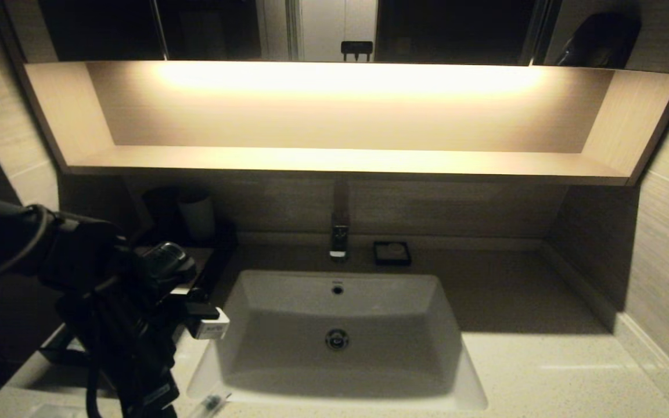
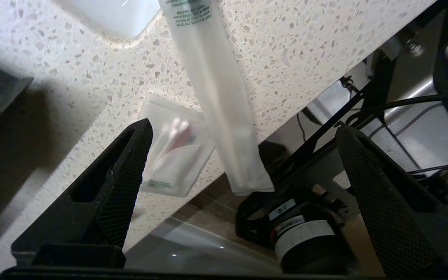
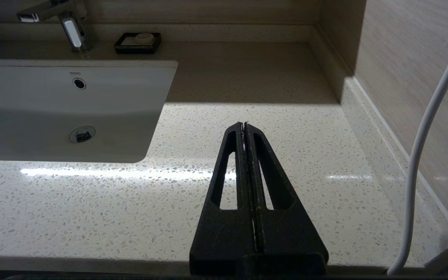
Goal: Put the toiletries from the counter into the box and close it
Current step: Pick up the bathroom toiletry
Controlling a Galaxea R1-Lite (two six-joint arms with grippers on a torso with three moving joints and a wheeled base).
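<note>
From the head camera the left gripper (image 1: 154, 371) hangs over the counter (image 1: 543, 371) beside the box (image 1: 204, 273), from its wrist camera its jaws gape above two toiletries (image 2: 216, 97), probably choosing one, while the right gripper (image 3: 245, 126) rests closed.

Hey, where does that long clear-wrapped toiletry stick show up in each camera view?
Head view: long clear-wrapped stick at the bottom edge, by the basin's near-left corner.
Left wrist view: centre, lying on the counter, one end overhanging its edge, between the open left gripper's fingers.
Right wrist view: not in it.
Shared landmark: the basin.
</note>
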